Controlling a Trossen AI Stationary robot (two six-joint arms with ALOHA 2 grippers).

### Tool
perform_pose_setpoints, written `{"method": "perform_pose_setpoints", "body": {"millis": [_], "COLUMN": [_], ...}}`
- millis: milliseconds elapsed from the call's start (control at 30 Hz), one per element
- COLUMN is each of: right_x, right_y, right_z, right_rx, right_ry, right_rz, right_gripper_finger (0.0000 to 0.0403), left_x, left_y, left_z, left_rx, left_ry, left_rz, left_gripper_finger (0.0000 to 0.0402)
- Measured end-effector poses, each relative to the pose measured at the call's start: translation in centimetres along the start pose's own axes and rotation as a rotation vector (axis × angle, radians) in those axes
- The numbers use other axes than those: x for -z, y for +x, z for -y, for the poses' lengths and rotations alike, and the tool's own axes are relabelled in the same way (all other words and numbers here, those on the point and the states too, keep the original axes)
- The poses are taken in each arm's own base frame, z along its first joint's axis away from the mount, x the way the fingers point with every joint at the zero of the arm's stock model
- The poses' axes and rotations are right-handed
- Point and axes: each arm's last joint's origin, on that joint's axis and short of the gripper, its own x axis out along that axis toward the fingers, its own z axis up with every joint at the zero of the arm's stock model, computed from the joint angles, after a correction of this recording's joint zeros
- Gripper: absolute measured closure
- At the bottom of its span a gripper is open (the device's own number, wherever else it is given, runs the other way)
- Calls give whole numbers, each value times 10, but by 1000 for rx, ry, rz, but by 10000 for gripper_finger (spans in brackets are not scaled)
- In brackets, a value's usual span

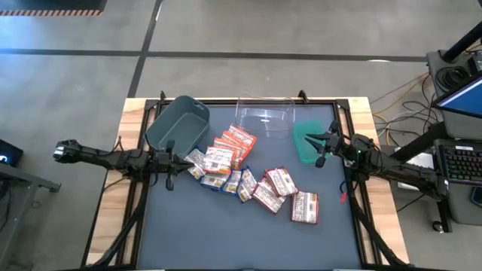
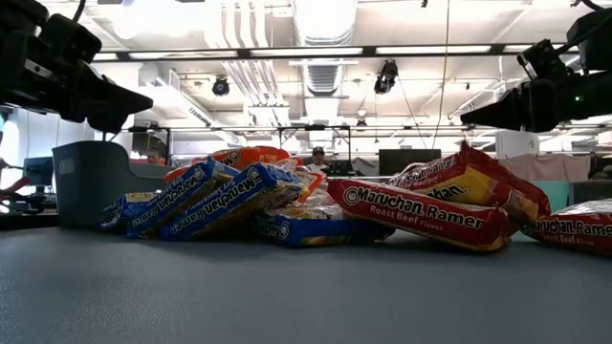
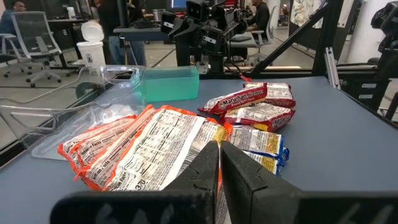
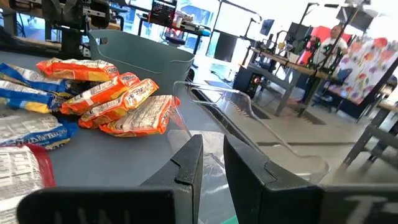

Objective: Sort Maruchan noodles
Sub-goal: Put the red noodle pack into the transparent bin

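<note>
Several Maruchan packets lie in a loose heap mid-table: orange-red ones [image 1: 233, 144] toward the far side, blue-and-white ones [image 1: 241, 184] in the middle, and maroon-and-white ones [image 1: 282, 181] to the right, with one maroon packet [image 1: 305, 207] lying apart. My left gripper [image 1: 184, 162] hovers above the table at the heap's left end, beside a blue packet [image 1: 197, 162]. In its wrist view its fingers [image 3: 219, 167] are shut on nothing. My right gripper [image 1: 310, 140] hangs over the green bin [image 1: 305, 147], and its fingers [image 4: 212, 163] stand a narrow gap apart, empty.
A grey bin [image 1: 178, 124] stands upright at the far left, a clear bin [image 1: 263, 117] stands at the far middle, and the green bin is at the far right. Bare dark mat [image 1: 226, 241] fills the near half. Wooden table edges [image 1: 113, 211] flank the mat.
</note>
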Motion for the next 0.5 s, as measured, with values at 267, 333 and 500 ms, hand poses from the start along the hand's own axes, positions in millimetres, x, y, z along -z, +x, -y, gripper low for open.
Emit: {"method": "perform_pose_setpoints", "body": {"millis": [267,333,500], "right_x": [0,0,0], "right_y": [0,0,0], "right_z": [0,0,0], "right_rx": [-1,-2,2], "right_ry": [56,259,801], "right_rz": [1,2,-3], "right_gripper_finger": [349,349,349], "left_x": [-20,-27,-35], "left_y": [-2,-4,-6], "left_z": [-1,-1,-2], "left_rx": [21,50,87], "left_ry": [-277,-442,-531], "left_rz": [199,277,356], "left_gripper_finger": [402,402,402]}}
